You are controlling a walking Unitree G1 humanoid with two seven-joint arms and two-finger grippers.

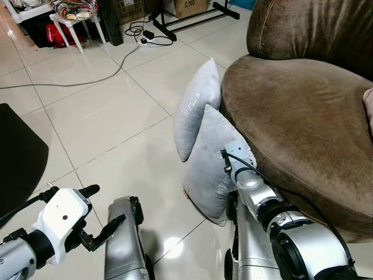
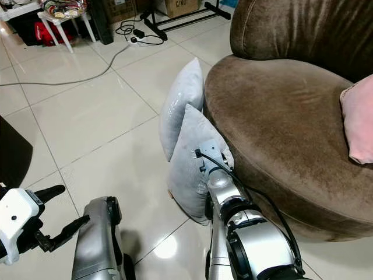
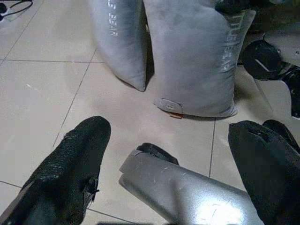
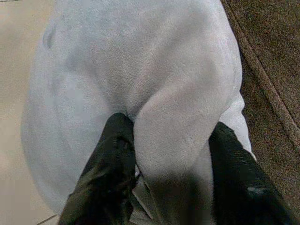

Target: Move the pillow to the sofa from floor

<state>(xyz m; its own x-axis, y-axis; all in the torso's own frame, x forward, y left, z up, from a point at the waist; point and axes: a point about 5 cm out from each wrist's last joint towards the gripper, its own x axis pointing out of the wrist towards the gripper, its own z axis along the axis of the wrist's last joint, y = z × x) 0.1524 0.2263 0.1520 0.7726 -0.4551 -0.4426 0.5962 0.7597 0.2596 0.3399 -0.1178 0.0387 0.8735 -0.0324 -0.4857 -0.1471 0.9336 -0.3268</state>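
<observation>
The right gripper (image 4: 171, 154) is clamped on a fold of the nearer grey pillow (image 1: 210, 160), pinched between its fingers (image 4: 110, 164). Beyond the pillow lies the brown sofa (image 1: 303, 128); a second grey pillow (image 1: 195, 111) stands just beside it on the tiled floor (image 1: 105, 116). The left gripper (image 1: 105, 210) hangs spread wide, grasping nothing, well short of both pillows. The left and right eye views both catch a pink cushion (image 2: 358, 119) on the seat.

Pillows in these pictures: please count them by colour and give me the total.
Grey pillows: 2, the near one pinched by the right pincer and the far one, both on the floor against the sofa.
Pink pillows: 1, on the sofa.
Total: 3.
</observation>
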